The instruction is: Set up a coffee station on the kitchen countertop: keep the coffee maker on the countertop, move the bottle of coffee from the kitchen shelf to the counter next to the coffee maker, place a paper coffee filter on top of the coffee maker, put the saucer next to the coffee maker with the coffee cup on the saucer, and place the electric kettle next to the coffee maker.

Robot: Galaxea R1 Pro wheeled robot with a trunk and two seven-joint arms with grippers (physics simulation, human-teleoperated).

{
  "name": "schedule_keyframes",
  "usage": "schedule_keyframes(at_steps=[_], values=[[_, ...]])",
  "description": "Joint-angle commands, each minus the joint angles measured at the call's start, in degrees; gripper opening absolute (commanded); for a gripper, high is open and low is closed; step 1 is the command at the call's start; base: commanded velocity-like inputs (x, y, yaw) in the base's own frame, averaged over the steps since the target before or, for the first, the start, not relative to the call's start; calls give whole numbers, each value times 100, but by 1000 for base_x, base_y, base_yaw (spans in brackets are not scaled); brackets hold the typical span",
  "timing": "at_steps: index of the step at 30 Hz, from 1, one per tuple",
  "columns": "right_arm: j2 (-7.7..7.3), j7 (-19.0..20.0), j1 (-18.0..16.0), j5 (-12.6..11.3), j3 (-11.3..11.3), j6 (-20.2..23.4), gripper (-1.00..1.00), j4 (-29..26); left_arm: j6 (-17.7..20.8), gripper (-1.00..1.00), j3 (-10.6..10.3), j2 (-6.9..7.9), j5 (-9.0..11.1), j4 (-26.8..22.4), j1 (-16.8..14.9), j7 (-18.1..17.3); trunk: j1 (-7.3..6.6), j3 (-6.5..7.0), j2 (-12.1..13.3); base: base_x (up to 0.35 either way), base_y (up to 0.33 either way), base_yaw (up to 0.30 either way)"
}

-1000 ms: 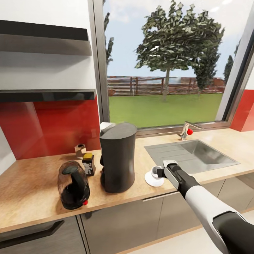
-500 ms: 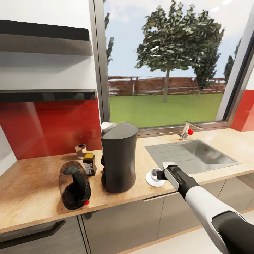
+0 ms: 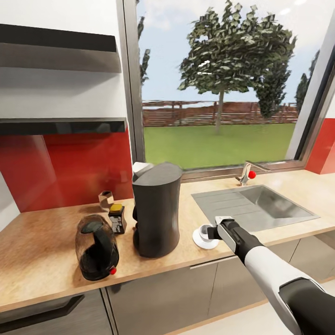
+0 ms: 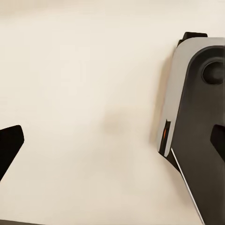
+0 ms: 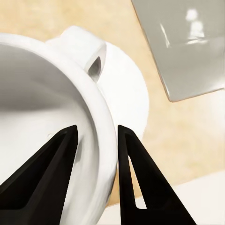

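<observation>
Right gripper (image 3: 211, 230), seen from the head camera, reaches in from the sink side to the coffee cup (image 3: 204, 230), which sits on the saucer (image 3: 204, 240) on the kitchen countertop (image 3: 42, 253) just beside the coffee maker (image 3: 156, 214). The cup lies directly ahead of the fingertips, between them and the machine, so any parting move would run back along the arm, toward the sink (image 3: 255, 204). The paper coffee filter (image 3: 140, 168) shows pale at the machine's top rear edge. On the machine's far side stand the electric kettle (image 3: 96, 246) and, behind it, the bottle of coffee (image 3: 117, 217), both close by. The kitchen shelf (image 3: 63, 125) hangs bare above them. The right arm alone works at the cup.

From the left wrist camera, the left gripper (image 4: 115, 145) hangs with its dark fingertips far apart at the picture's edges, nothing between them, over a pale floor and part of the robot's grey base (image 4: 199, 126).

From the right wrist camera, the two black fingers (image 5: 47, 173) straddle the cup's white rim, one inside the bowl and one outside, set narrowly about the wall; whether they press it cannot be told. The cup's handle (image 5: 91, 51) points away from the fingers, over the saucer's bare edge.
</observation>
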Motion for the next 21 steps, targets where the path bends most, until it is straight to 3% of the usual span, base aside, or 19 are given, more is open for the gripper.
schedule_keyframes(at_steps=[1, 10, 21], values=[[-5, -38, -1, -64, 42, 18, -100, 0, 2, 100, 46, -2, -61, 6, -3, 19, 2, -2, -4, 2, 0, 0], [0, -38, -1, -65, 49, -247, -100, 182, 2, 100, 46, 1, -61, 6, -3, 17, 2, -2, -4, 2, 0, 0], [0, -38, -1, -65, 50, -280, -100, 194, 2, 100, 46, -3, -61, 6, -3, 22, 2, -2, -4, 66, 0, 0]])
